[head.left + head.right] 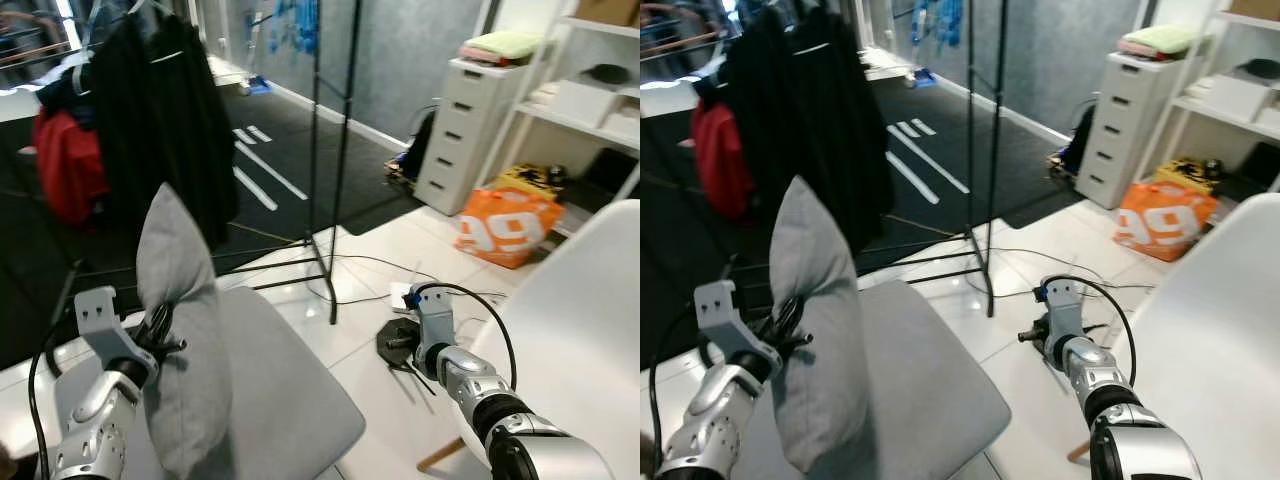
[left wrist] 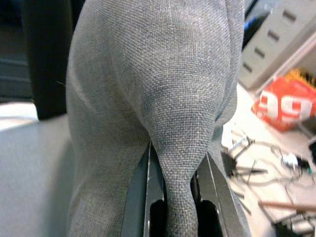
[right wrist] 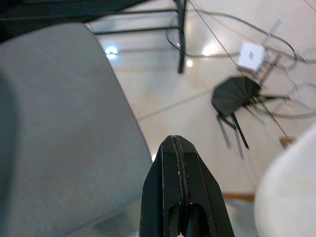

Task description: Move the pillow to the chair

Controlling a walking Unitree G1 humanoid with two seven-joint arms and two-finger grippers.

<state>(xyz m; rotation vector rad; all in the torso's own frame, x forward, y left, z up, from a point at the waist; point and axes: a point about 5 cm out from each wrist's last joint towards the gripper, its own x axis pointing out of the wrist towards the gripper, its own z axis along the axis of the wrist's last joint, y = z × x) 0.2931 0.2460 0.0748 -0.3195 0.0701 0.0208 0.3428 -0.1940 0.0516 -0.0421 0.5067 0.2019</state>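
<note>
Left end effector (image 2: 177,197) pinches the grey pillow (image 1: 185,330) at lower left; right end effector (image 3: 178,168) closed, empty, beside the white chair (image 1: 580,310)

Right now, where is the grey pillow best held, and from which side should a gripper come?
Probably the pinched side edge of the grey pillow, approached from the robot's left. The pillow stands upright and its soft fabric bunches narrow there; the left gripper already clamps that fold.

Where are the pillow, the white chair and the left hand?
pillow (image 1: 185,330), left eye view, middle of its grey cover
white chair (image 1: 575,330), left eye view, its seat shell
left hand (image 2: 178,197), left wrist view, between fingers pinching fabric
</note>
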